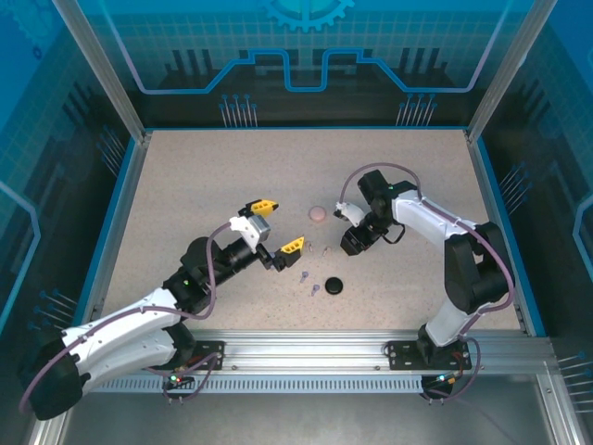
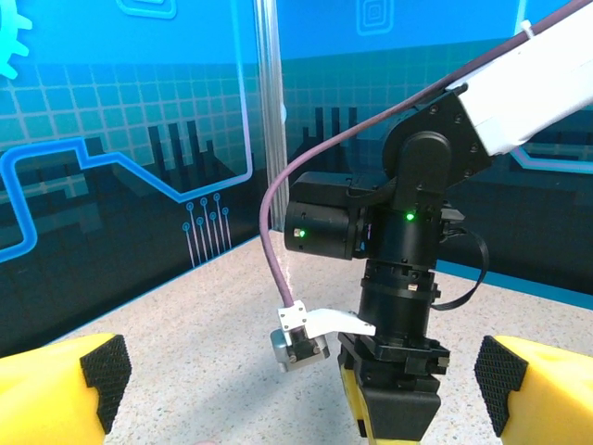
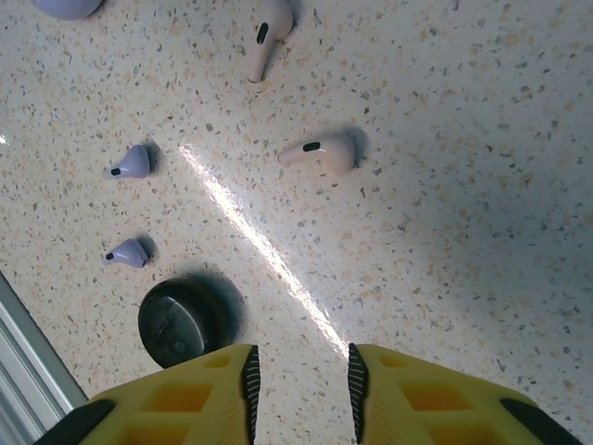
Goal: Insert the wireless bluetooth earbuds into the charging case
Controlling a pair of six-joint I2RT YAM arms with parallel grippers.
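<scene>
While the jaws of the right gripper (image 3: 301, 389) stand narrow, with a slim gap between them and nothing in it, they point down at bare tabletop (image 3: 482, 232) and hold no earbud. Just beside them, to the left in the wrist view, sits a round black case (image 3: 185, 320); whether its lid is up cannot be told. Farther out lie two lilac earbuds (image 3: 130, 162), apart from each other, and beyond those two pink earbuds (image 3: 320, 153), all loose on the surface and none in a case. At the top edge of that view is a lilac rounded thing (image 3: 60, 6), probably another case. In the overhead view a pink case (image 1: 318, 214) rests on the far side of the earbuds, near the right gripper. The left gripper (image 1: 278, 225) hangs above the tabletop with its jaws spread wide and empty, aimed across at the right arm (image 2: 408, 232).

Judged from this, the step in hand is the approach to a first pick, and nothing is inserted yet. The next move calls for bringing the right jaws to the pink case. A matching case must also be open, which may be work for the wide left jaws
</scene>
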